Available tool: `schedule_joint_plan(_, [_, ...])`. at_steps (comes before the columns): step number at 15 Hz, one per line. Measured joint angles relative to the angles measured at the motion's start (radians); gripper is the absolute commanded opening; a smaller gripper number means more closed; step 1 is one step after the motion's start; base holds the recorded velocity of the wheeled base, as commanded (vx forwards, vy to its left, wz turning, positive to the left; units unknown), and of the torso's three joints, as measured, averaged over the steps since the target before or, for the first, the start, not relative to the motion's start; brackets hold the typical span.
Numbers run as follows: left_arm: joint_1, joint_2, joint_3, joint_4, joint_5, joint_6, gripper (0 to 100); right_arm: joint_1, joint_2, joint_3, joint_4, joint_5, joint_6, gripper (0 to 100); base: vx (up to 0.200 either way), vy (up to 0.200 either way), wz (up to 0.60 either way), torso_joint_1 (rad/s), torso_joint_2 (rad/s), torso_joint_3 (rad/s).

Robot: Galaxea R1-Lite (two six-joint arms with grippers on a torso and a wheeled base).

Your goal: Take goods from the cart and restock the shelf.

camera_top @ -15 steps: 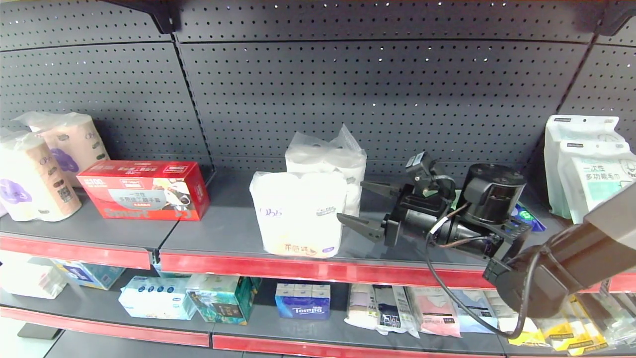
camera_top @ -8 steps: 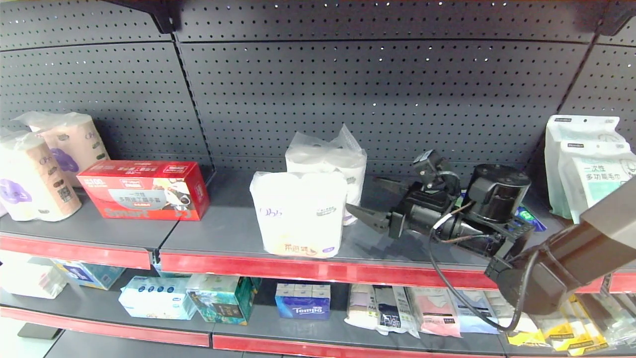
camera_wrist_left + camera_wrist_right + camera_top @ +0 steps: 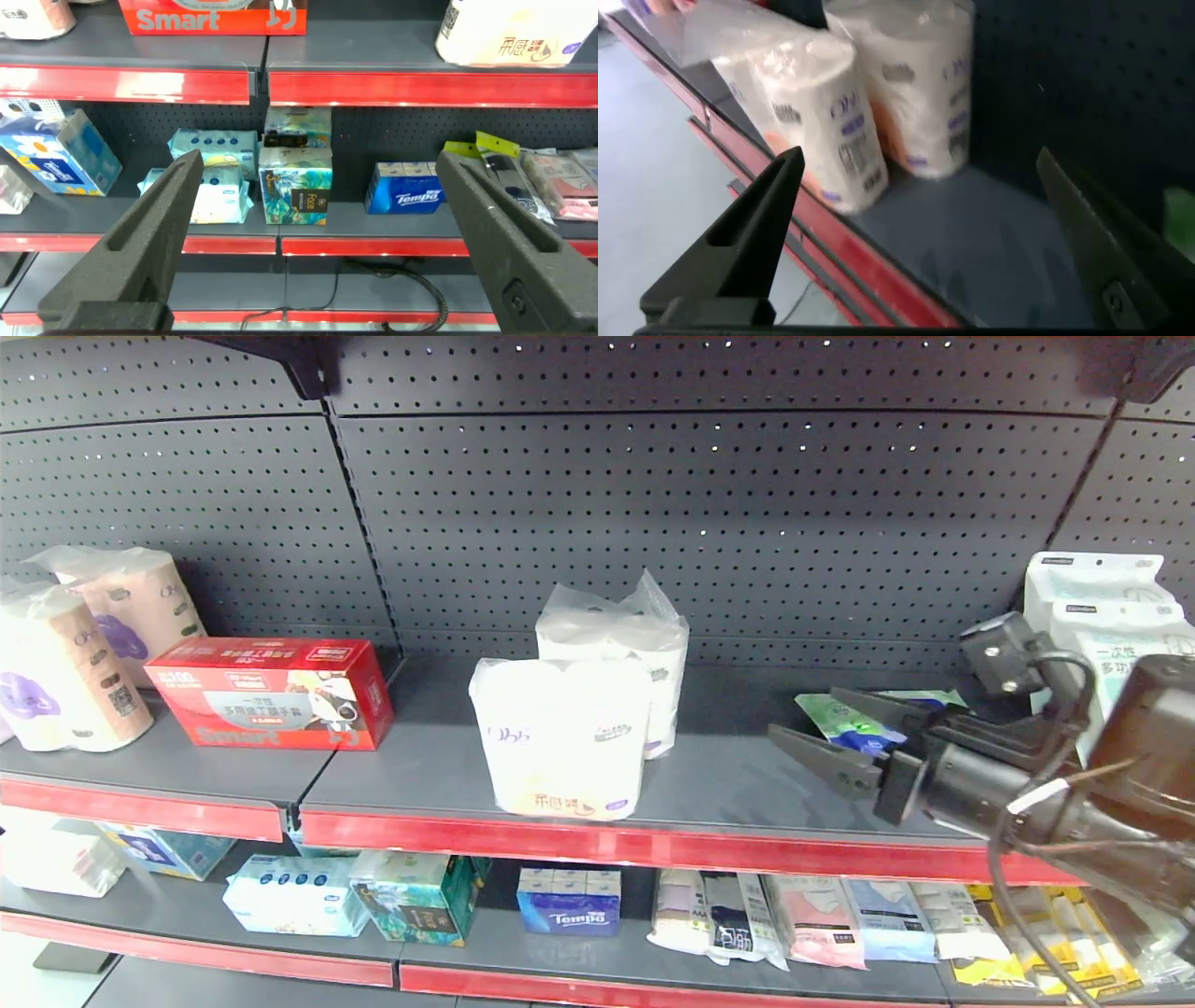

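Two white toilet-paper packs stand mid-shelf, one at the front point(image 3: 560, 737) and one behind it point(image 3: 611, 635); the right wrist view shows them too point(image 3: 808, 121). My right gripper point(image 3: 803, 712) hovers open and empty over the grey shelf board point(image 3: 719, 784), well to their right. A flat green-and-blue packet point(image 3: 845, 721) lies on the shelf just behind its fingers. In its own view the right gripper point(image 3: 920, 159) spreads wide toward the packs. My left gripper point(image 3: 320, 161) is open and empty, low down, facing the lower shelves.
A red box point(image 3: 271, 691) and pink roll packs point(image 3: 65, 663) sit at the shelf's left, white bags point(image 3: 1092, 607) at its right. Tissue packs point(image 3: 569, 901) and flat packets point(image 3: 738, 915) fill the lower shelf. Bare board lies between the white packs and the green packet.
My right gripper has pulled back to the right, away from the white packs, still open. The green-and-blue packet it covered now shows on the shelf.
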Motion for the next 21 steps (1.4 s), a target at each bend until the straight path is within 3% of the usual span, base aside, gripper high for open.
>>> schedule_joint_plan(3, [0.001,0.000,0.000,0.000,0.000,0.000,100,-0.066,-0.300,0.036,0.357,-0.060,-0.009,100,0.000,0.000,0.00,0.000,0.00,0.000])
schedule_joint_plan(6, [0.001,0.000,0.000,0.000,0.000,0.000,100,-0.271,-0.599,0.045,0.675,-0.088,-0.026,100,0.000,0.000,0.00,0.000,0.00,0.000])
schedule_joint_plan(8, [0.001,0.000,0.000,0.000,0.000,0.000,100,-0.360,-0.761,0.046,0.834,-0.068,-0.031,100,0.000,0.000,0.00,0.000,0.00,0.000])
schedule_joint_plan(11, [0.000,0.000,0.000,0.000,0.000,0.000,100,-0.347,-0.986,0.068,1.021,-0.031,-0.051,100,0.000,0.000,0.00,0.000,0.00,0.000])
schedule_joint_plan(14, [0.000,0.000,0.000,0.000,0.000,0.000,100,-0.323,-1.197,0.147,1.099,-0.056,-0.104,100,0.000,0.000,0.00,0.000,0.00,0.000])
schedule_joint_plan(18, [0.001,0.000,0.000,0.000,-0.027,0.021,100,-0.386,-1.424,0.304,1.108,-0.150,-0.124,100,0.000,0.000,0.00,0.000,0.00,0.000])
schedule_joint_plan(21, [0.000,0.000,0.000,-0.001,-0.035,0.029,100,-0.402,-1.487,0.338,1.093,-0.256,-0.115,100,0.000,0.000,0.00,0.000,0.00,0.000])
